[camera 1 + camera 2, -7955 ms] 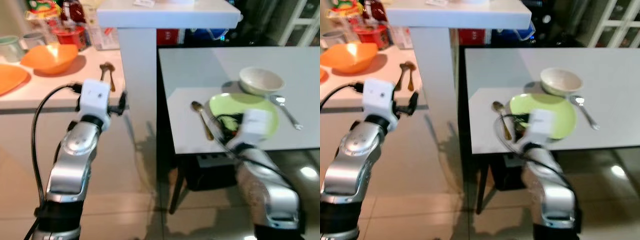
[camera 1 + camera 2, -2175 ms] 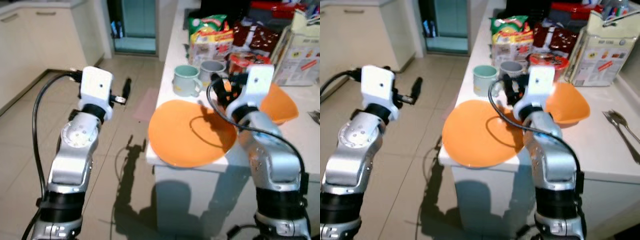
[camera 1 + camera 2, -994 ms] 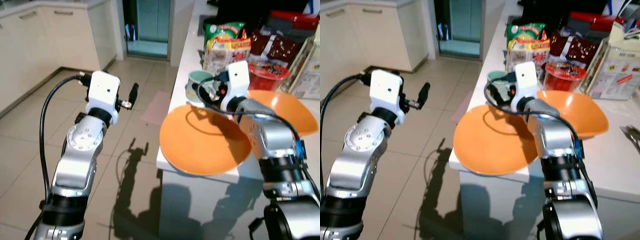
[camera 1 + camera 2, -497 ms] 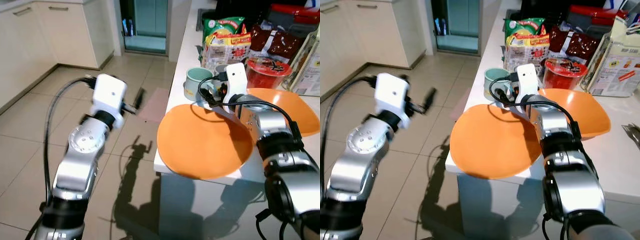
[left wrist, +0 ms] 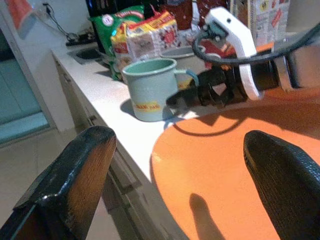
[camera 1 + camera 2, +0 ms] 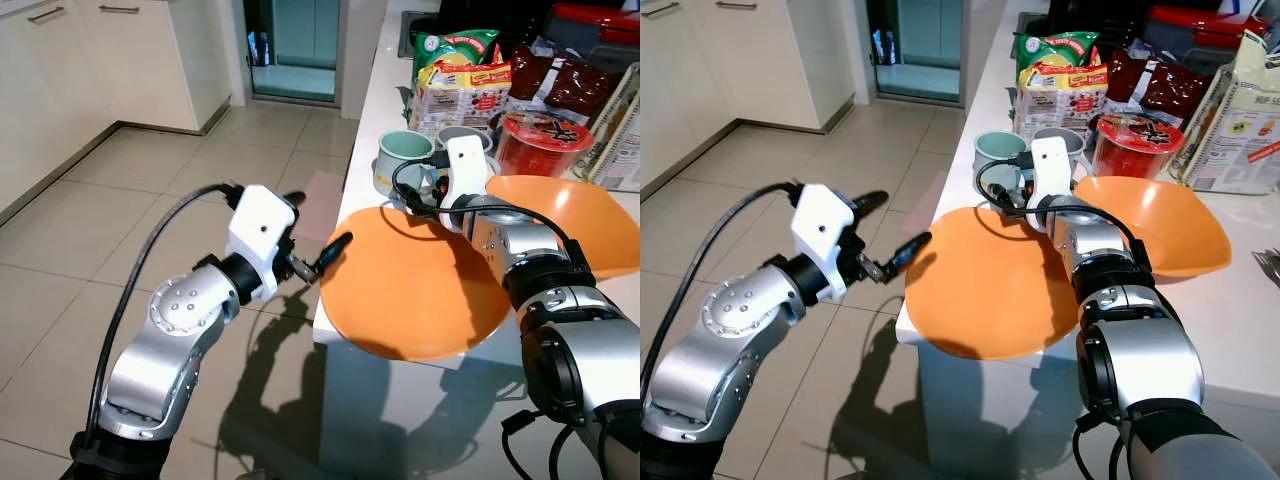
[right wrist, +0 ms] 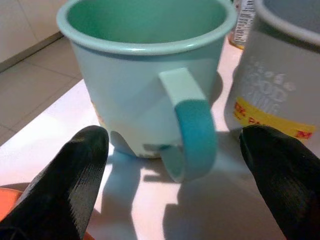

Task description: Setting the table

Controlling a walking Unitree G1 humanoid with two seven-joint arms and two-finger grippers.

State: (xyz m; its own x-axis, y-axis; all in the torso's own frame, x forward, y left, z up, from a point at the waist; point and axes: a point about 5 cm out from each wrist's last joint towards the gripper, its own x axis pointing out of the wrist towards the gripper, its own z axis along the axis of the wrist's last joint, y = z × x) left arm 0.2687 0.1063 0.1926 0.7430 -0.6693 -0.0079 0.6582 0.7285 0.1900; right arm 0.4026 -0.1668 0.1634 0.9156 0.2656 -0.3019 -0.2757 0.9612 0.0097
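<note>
Right end effector (image 7: 170, 150), fingers wide apart and empty, faces the mint mug's (image 7: 145, 75) handle.

Bright indoor light fell from above, throwing the arms' dark, soft-edged shadows onto the glossy floor tiles (image 6: 260, 400) toward six o'clock and curved cable shadows across the orange plate (image 6: 415, 290), while both head views stayed sharp and the wrist views showed near fingers blurred.
</note>
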